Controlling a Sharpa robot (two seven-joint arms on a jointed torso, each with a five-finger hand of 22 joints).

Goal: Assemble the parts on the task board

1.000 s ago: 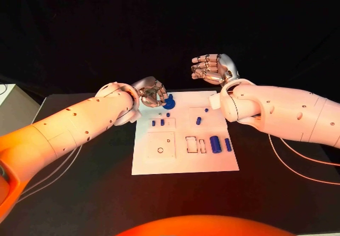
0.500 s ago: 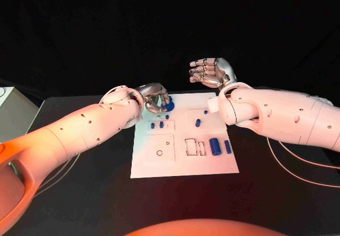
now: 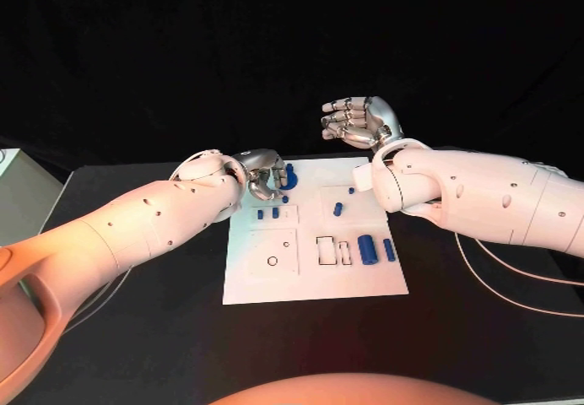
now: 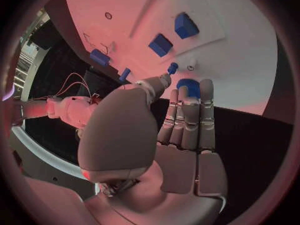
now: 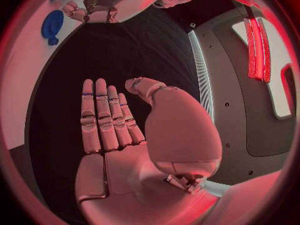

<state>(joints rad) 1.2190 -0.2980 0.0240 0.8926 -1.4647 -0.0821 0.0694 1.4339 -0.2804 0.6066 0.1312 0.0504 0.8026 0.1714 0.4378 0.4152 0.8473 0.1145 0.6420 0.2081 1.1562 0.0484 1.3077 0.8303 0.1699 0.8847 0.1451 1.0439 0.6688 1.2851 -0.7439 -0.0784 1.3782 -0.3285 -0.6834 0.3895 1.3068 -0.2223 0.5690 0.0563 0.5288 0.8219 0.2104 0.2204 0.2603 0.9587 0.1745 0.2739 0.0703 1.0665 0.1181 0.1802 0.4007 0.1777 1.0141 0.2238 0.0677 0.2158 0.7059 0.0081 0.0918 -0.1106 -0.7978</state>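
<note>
The white task board (image 3: 310, 274) lies in the middle of the table. A blue round part (image 3: 289, 176) sits at its far left corner. My left hand (image 3: 259, 171) reaches over that corner. Its outstretched fingertips (image 4: 187, 92) touch the round part (image 4: 189, 86), and the thumb lies beside a small blue peg (image 4: 172, 66). Nothing is plainly gripped. My right hand (image 3: 359, 120) hovers in the air beyond the board's far edge. Its fingers (image 5: 103, 115) are partly curled and it holds nothing. It also sees my left hand (image 5: 106, 2) by the round part (image 5: 52, 24).
Two blue cylinders (image 3: 366, 249) lie side by side at the board's right. Small blue pieces (image 3: 267, 213) stand left of centre, and others (image 3: 341, 207) stand nearer the right arm. A pale box (image 3: 18, 181) sits at the table's left edge. Cables (image 3: 511, 278) trail at the right.
My left hand has sunk a little onto the board's far left corner, closing in on the round part. The right hand has hardly moved.
</note>
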